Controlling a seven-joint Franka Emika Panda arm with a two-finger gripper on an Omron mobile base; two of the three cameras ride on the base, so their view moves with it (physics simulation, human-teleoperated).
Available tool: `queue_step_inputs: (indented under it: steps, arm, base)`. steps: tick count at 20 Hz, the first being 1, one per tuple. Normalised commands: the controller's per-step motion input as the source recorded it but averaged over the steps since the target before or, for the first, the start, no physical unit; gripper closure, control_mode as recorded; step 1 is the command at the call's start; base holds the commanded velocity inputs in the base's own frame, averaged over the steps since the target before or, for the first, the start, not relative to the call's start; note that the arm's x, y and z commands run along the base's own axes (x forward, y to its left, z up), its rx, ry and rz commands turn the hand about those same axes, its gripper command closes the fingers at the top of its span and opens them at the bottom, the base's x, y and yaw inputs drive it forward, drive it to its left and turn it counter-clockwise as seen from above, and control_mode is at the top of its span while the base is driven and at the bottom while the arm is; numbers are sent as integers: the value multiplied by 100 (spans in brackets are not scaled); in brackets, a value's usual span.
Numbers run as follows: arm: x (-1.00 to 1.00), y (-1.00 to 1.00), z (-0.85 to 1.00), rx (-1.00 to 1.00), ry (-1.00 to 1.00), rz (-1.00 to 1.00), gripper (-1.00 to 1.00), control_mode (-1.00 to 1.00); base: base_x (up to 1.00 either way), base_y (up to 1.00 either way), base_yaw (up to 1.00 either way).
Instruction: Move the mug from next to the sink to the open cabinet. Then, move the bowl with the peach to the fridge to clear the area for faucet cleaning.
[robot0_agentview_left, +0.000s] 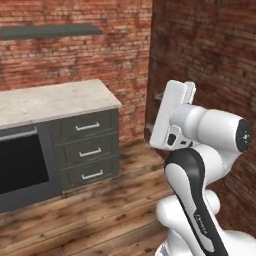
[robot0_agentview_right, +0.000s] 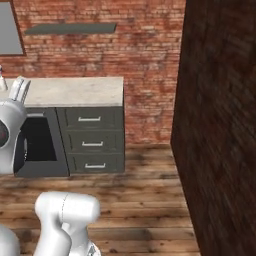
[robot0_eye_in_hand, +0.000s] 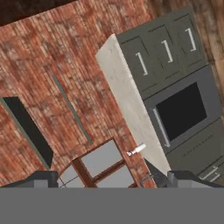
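The gripper (robot0_eye_in_hand: 107, 179) stands with its two fingertips (robot0_eye_in_hand: 43, 178) spread wide apart at the bottom of the hand view, and nothing sits between them. Just beyond the fingers lies a brown-framed window (robot0_eye_in_hand: 98, 164), with a small white bottle (robot0_eye_in_hand: 136, 149) beside it on the pale stone counter (robot0_eye_in_hand: 124, 98). Farther out past the fingertips the counter runs over a dark oven (robot0_eye_in_hand: 181, 111) and three grey drawers (robot0_eye_in_hand: 166, 50) with light handles. To the side of the fingers a thin grey shelf (robot0_eye_in_hand: 70, 107) is fixed on the red brick wall (robot0_eye_in_hand: 57, 52). The mug, bowl, peach, sink and fridge cannot be made out.
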Motion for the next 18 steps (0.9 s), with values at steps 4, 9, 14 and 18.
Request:
queue_step_inputs:
  steps: [4,9,14,18]
  arm:
    - [0,0,0,0,0,0,-100,100]
    - [0,0,0,0,0,0,-100,100]
    - [0,0,0,0,0,0,-100,100]
    - [0,0,0,0,0,0,-100,100]
  base:
    - [100,100,15]
    - [100,100,10]
    - [15,-18,17]
    - [-15,-71,29]
